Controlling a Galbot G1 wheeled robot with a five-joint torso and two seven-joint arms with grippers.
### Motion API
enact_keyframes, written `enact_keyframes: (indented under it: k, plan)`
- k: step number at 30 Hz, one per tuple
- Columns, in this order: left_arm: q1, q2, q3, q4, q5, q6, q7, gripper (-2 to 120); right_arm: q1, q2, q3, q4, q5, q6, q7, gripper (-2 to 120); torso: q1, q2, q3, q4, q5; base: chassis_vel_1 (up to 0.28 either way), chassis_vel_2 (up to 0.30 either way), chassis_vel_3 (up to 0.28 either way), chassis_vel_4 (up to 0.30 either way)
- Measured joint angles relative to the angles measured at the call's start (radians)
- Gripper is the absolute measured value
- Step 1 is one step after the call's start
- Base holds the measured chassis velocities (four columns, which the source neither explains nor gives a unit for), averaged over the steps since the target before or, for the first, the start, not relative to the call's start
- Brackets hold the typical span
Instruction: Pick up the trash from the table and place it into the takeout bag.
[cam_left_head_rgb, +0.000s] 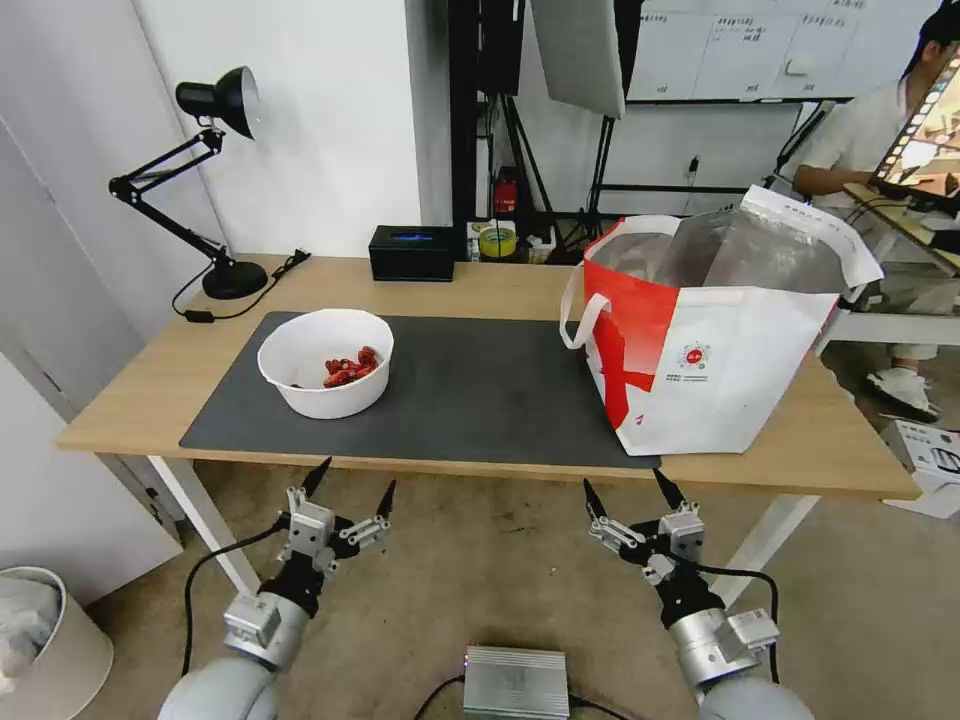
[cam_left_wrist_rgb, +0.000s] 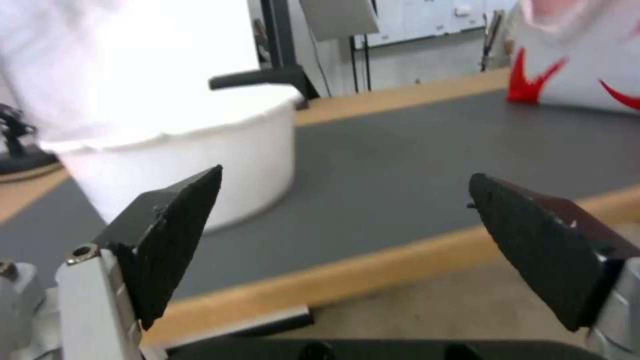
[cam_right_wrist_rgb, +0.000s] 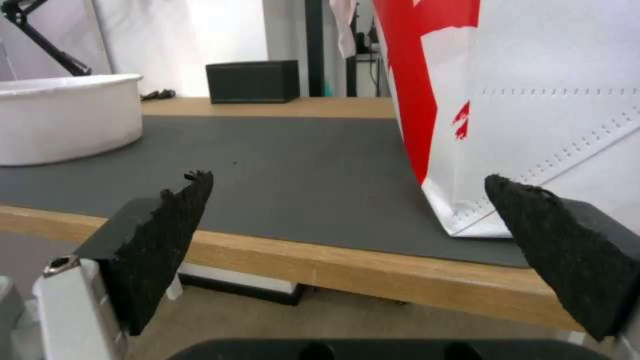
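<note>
From the head view, the task looks barely begun. The left tool (cam_left_head_rgb: 350, 475) and the right tool (cam_left_head_rgb: 627, 483) both hang below the near edge of the desk (cam_left_head_rgb: 150, 385), fingers spread wide and holding nothing. Ahead of the left tool and slightly to its outer side, the white bowl (cam_left_head_rgb: 326, 362) with red scraps sits on the dark mat (cam_left_head_rgb: 480, 395), not yet lifted. Ahead of the right tool and a little to its outer side stands the takeout bag (cam_left_head_rgb: 715, 335), upright, its foil-lined mouth open; what lies inside is hidden, so I cannot say whether any trash is already in it. The bowl is the one piece of trash on the desk top. Far beyond the left tool are a black desk lamp (cam_left_head_rgb: 215, 180) and a black box (cam_left_head_rgb: 412, 252), both well clear of the path between bowl and bag.

In the left wrist view, the left tool (cam_left_wrist_rgb: 343, 197) is released, its two dark pads far apart. The bowl (cam_left_wrist_rgb: 193, 160) rises just beyond one pad, across the desk edge; the bag (cam_left_wrist_rgb: 580, 70) shows farther off, past the other pad. Open mat lies between them.

In the right wrist view, the right tool (cam_right_wrist_rgb: 347, 200) is likewise released. The bag (cam_right_wrist_rgb: 533, 110) stands close ahead, its corner resting at the mat's near edge, and the bowl (cam_right_wrist_rgb: 67, 117) sits well off to the other side. The bag's tall wall is probably the main obstacle: the bowl must clear it to reach the opening.
</note>
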Motion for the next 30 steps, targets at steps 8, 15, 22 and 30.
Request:
enact_keyframes:
  k: [8,15,22,30]
  plan:
    - [-0.089,0.099,-0.044,-0.049,-0.150,0.113,-0.069,100,0.001,-0.001,0.000,0.000,0.001,-0.001,0.000,100,0.000,0.000,0.000,-0.0003,0.0001,0.000,0.000,0.000,0.000]
    - [-0.204,0.338,-0.101,-0.026,-0.391,0.248,-0.171,100,0.001,-0.001,0.001,0.001,0.002,-0.002,0.000,100,0.000,0.000,0.000,0.0000,-0.0004,0.000,0.000,0.000,0.000]
    - [-0.306,0.475,-0.068,0.001,-0.592,0.378,-0.191,100,0.001,-0.001,0.001,0.001,0.003,-0.002,0.000,100,0.000,0.000,0.000,-0.0001,0.0001,0.000,0.000,0.000,0.000]
    - [-0.594,0.611,0.118,0.140,-0.835,0.653,-0.339,100,0.002,-0.001,0.001,0.002,0.003,-0.003,0.000,100,0.000,0.000,0.000,-0.0004,-0.0002,0.000,0.000,0.000,0.000]
